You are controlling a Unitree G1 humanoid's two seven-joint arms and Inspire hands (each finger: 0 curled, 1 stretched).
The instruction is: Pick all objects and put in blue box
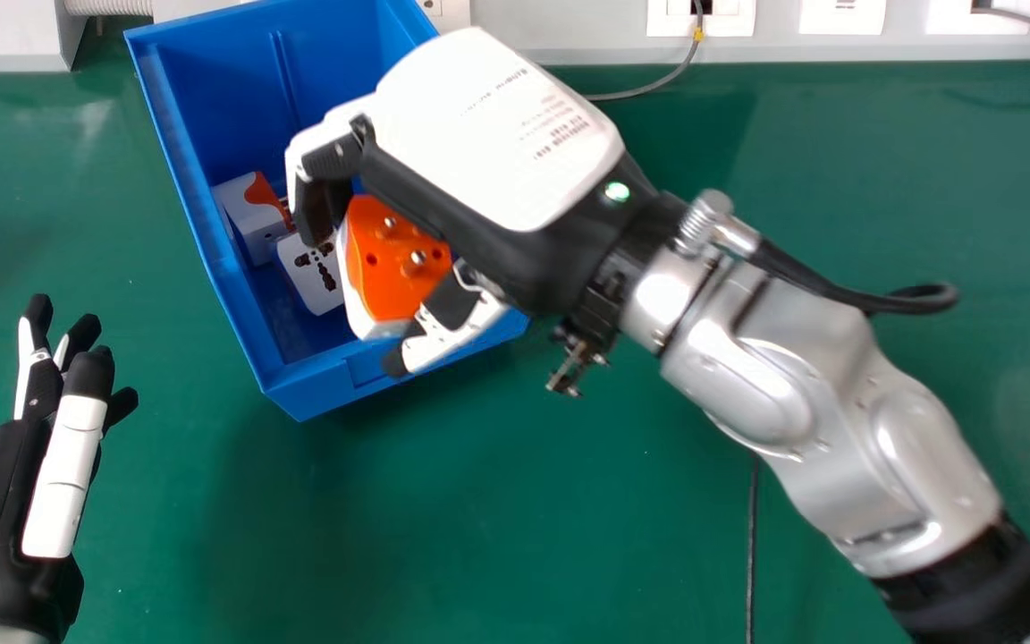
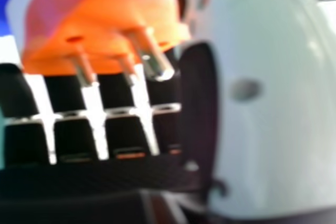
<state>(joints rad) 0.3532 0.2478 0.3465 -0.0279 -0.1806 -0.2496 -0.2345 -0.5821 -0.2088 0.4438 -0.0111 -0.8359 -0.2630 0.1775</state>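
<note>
Right robot hand (image 1: 497, 134), curled round orange-and-white adapter (image 1: 394, 268), over blue box (image 1: 291, 380) at ten o'clock in head view. Two adapters (image 1: 309, 277) inside box. Left robot hand (image 1: 5, 501) at eight o'clock, fingers loosely extended.

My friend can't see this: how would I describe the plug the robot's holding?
Find the blue box on the green table. Above it, the right hand holds a plug adapter, its bright orange pin side showing, unlike the two mostly white adapters lying inside.
</note>
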